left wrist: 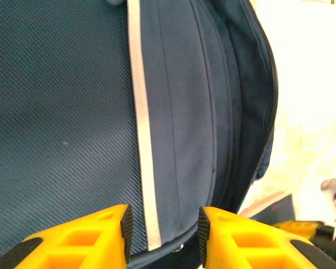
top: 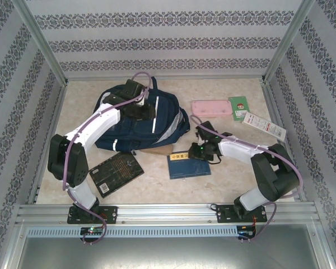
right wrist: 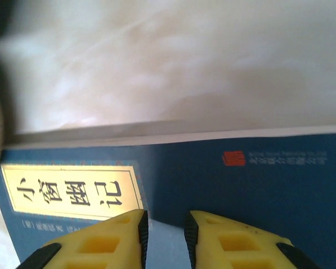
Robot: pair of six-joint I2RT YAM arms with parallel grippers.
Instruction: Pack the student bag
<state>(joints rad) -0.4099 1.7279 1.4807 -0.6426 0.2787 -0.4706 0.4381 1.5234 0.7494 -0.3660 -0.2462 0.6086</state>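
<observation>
Though the navy backpack (top: pixel 163 120) lies unzipped, blue book (top: pixel 189 164) and dark book (top: pixel 116 172) wait outside; my left tool (left wrist: pixel 162 227) and right tool (right wrist: pixel 165 235) both stand apart.

NAVY BACKPACK ON THE WORKTOP: The student bag (top: pixel 168 122), a large navy fabric backpack, lies flat on the beige worktop (top: pixel 213 188), left of centre and toward the back wall. A white reflective stripe runs down its finely woven front panel beside stitched pocket seams. A pale strip shows along its lower right edge.
</observation>
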